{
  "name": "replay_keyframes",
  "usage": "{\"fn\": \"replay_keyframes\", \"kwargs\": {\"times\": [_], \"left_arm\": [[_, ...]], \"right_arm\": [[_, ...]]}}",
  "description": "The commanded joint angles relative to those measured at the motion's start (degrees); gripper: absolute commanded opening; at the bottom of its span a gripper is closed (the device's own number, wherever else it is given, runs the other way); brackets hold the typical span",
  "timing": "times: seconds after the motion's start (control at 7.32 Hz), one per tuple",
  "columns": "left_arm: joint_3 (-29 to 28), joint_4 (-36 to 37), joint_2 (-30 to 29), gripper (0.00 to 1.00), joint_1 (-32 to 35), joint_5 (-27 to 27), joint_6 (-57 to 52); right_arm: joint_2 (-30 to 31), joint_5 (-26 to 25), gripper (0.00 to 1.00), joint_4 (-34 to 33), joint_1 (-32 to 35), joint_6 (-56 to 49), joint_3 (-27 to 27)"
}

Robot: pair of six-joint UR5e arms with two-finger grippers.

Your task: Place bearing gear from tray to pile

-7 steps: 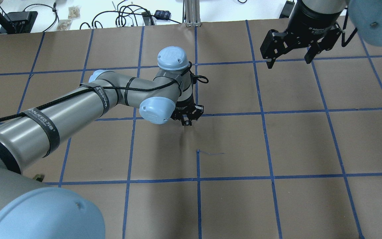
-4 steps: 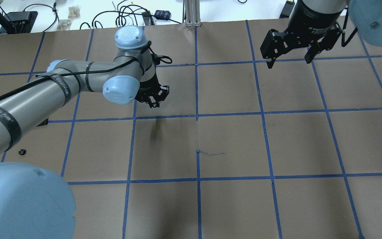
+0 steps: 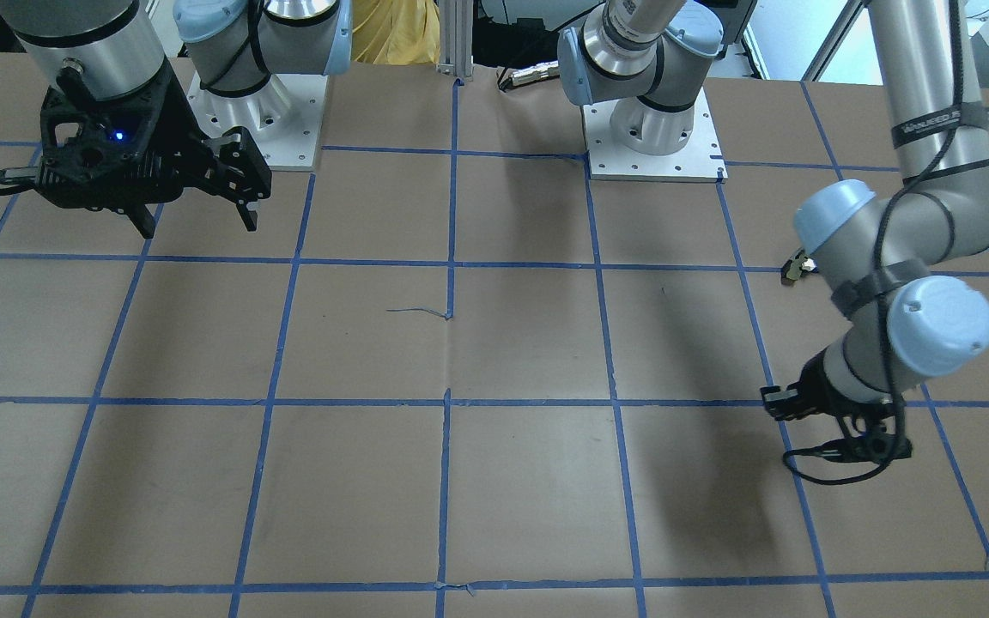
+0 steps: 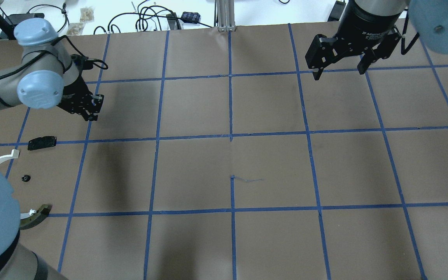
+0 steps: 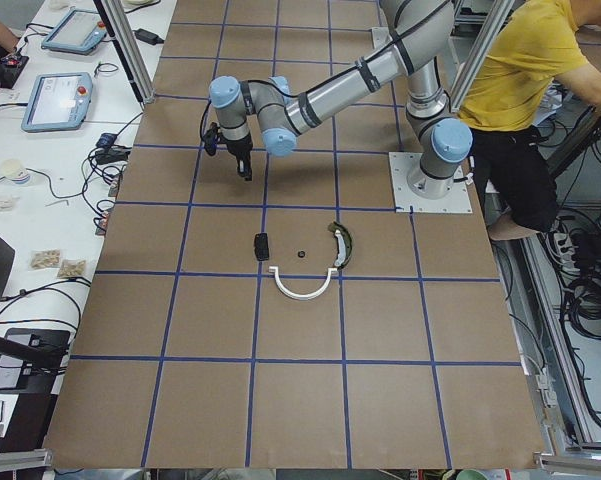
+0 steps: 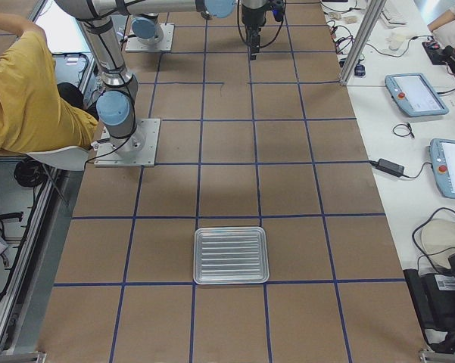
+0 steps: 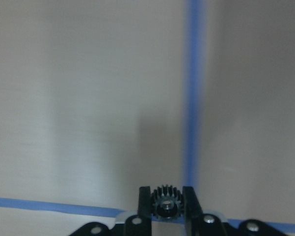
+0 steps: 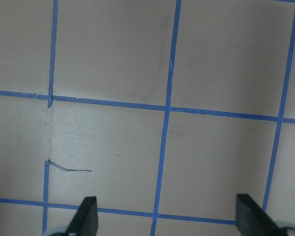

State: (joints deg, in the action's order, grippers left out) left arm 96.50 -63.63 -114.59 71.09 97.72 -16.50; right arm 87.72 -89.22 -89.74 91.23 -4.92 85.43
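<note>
Gear [image 7: 168, 206] in left hand [image 4: 90, 116] has swung leftward, nearer pile [image 4: 25, 178].

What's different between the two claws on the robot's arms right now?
The left gripper is shut, pinching a small black gear between its fingers; the right gripper is open and holds nothing. The left gripper hangs on the robot's left side, near the black plate and the white arc; the right gripper hangs far off on the right side, with no parts near it. Both are black, two-fingered and point downward.
</note>
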Motion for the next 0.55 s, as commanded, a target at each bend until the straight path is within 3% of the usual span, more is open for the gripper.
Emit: {"fn": "replay_keyframes", "kwargs": {"times": [0.0, 0.41], "left_arm": [[1.14, -1.06, 0.51, 0.00, -12.33, 3.36, -12.39], [4.91, -2.12, 0.42, 0.00, -18.27, 3.27, -14.44]], "right_arm": [[0.00, 0.09, 1.00, 0.00, 0.00, 0.00, 0.00], [0.00, 0.09, 1.00, 0.00, 0.00, 0.00, 0.00]]}}
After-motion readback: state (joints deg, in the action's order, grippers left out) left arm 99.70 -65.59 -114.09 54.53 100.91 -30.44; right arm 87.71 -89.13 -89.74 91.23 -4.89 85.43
